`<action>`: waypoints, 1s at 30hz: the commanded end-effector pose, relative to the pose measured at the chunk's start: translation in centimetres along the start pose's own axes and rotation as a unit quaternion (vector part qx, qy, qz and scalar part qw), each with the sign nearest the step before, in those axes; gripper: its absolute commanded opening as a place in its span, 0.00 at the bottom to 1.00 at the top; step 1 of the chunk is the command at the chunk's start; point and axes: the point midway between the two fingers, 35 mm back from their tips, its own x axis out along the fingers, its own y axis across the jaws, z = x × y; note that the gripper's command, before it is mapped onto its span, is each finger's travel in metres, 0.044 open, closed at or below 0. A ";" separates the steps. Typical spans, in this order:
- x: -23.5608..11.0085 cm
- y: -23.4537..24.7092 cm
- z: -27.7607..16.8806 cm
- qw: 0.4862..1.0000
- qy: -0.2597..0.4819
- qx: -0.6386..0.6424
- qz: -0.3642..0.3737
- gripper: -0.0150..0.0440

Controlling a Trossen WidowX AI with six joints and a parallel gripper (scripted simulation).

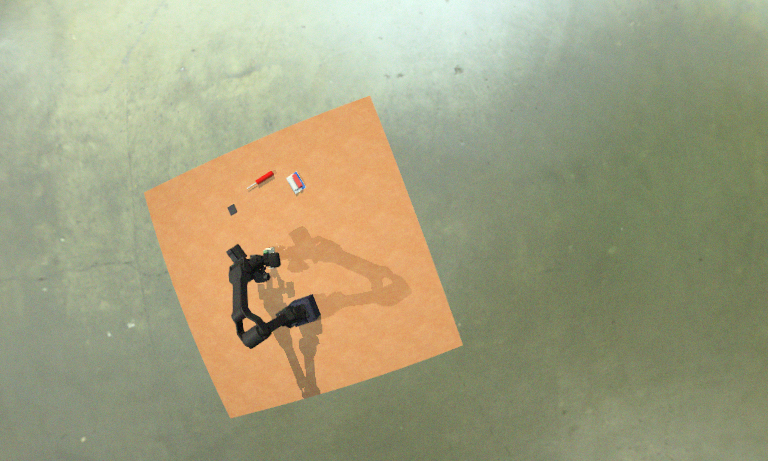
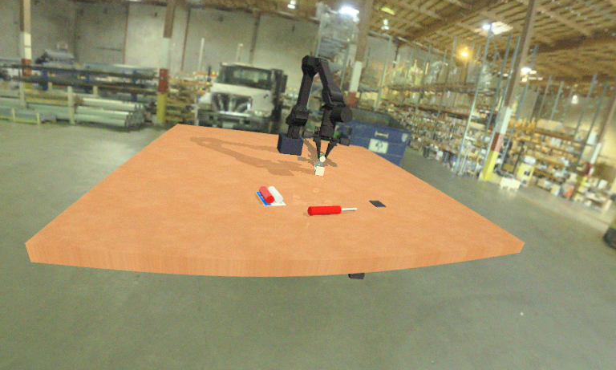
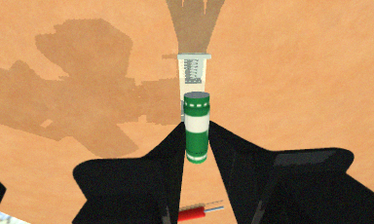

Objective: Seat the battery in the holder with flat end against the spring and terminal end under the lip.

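My gripper [image 3: 196, 125] [image 2: 322, 155] [image 1: 272, 254] is shut on the battery [image 3: 197, 128] [image 2: 322, 158], a green cylinder with a white band. It holds the battery above the table, lengthwise in line with the holder. The holder [image 3: 198, 75] [image 2: 319, 169] is a small beige cradle with a coil spring visible inside. In the wrist view it lies just beyond the battery's far end, partly hidden behind it. The battery hangs a little above the holder and does not touch it.
On the orange table [image 1: 368, 320] [image 2: 159, 212] lie a red-handled screwdriver [image 1: 261, 179] [image 2: 324, 209] [image 3: 195, 214], red and white rolls on a blue card [image 1: 295, 182] [image 2: 271, 195], and a small black square [image 1: 232, 209] [image 2: 377, 203]. The arm's base [image 1: 305, 309] [image 2: 289, 144] stands behind the holder.
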 end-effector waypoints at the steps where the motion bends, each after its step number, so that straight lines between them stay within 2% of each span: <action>1: 0.7 0.0 0.0 0.999 0.035 0.004 0.000 0.38; 30: 2.4 -0.1 0.5 0.992 0.125 0.006 0.007 0.38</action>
